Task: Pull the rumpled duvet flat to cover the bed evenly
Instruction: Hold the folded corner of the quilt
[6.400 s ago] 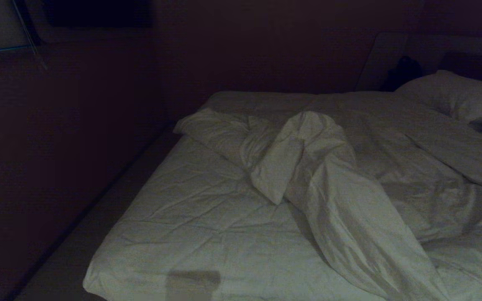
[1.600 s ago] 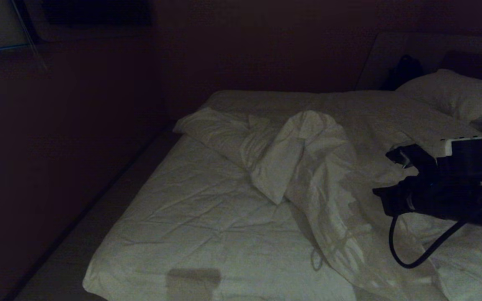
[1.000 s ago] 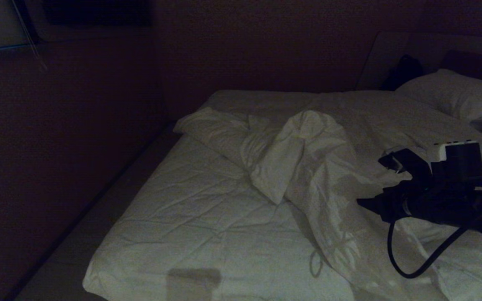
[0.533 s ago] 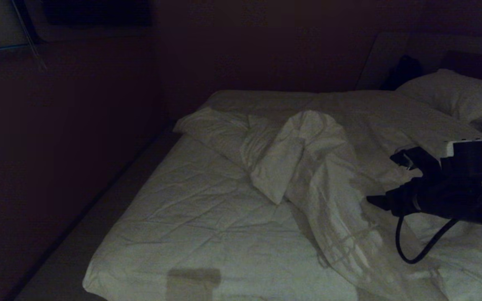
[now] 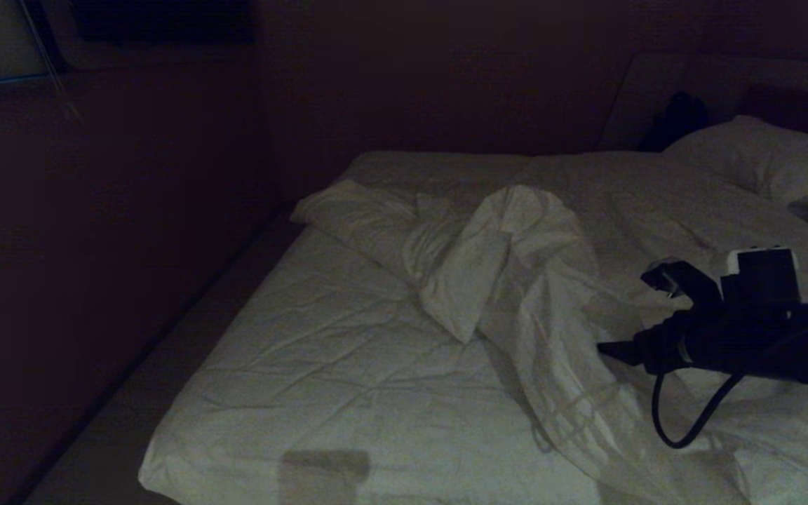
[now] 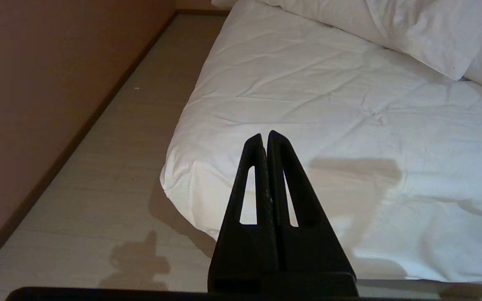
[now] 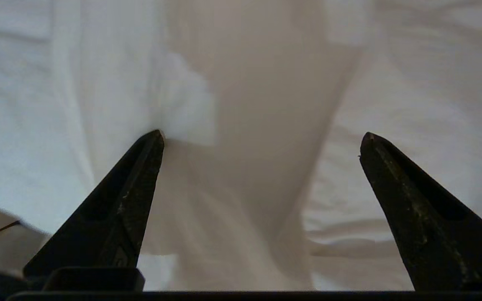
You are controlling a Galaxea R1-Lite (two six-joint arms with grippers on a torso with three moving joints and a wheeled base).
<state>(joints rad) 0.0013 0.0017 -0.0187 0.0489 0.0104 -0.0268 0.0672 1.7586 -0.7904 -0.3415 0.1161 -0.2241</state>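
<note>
White duvet bunches below my right gripper, jaws spread wide, and I risk pinching the sheet too; left gripper pressed together.

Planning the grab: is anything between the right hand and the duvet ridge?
Nothing visible. The open right hand faces bare duvet, with only cloth between its fingers.

Right pincer spread wide, nothing between fingers, pointed at wrinkled white duvet.
</note>
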